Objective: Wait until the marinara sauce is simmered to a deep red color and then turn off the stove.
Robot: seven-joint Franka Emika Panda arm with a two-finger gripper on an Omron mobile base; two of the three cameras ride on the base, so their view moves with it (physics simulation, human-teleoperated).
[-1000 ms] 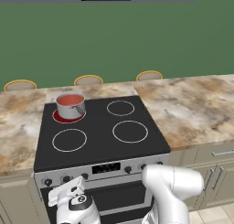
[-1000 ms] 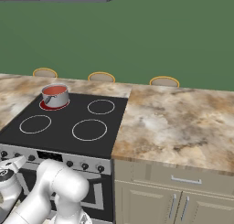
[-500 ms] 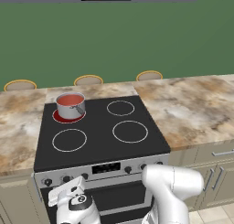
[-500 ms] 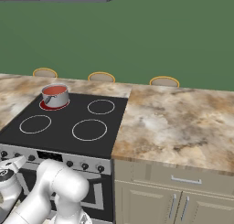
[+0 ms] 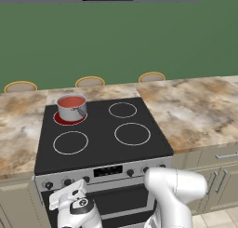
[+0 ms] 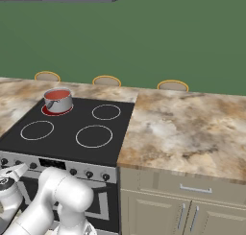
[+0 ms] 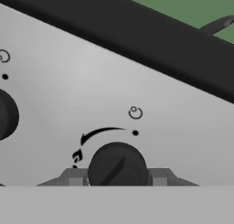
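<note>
In the left base view the marinara sauce point(image 5: 71, 101) sits in a steel saucepan point(image 5: 72, 107) on the stove's point(image 5: 102, 134) far-left burner, at ten o'clock on the cooktop, handle pointing toward five o'clock; three round stool seats point(image 5: 89, 81) stand behind. The right base view shows bare counter point(image 6: 192, 133) at three o'clock. In the hand view the gripper point(image 7: 118, 176) is clamped around a black knob point(image 7: 117, 167), fingers either side, its slot running seven to one o'clock.

Black glass stove point(image 5: 100, 143) set in marbled counter point(image 5: 200, 110): one steel saucepan point(image 5: 72, 107) on burner at ten o'clock, holding marinara sauce point(image 5: 71, 101).
</note>
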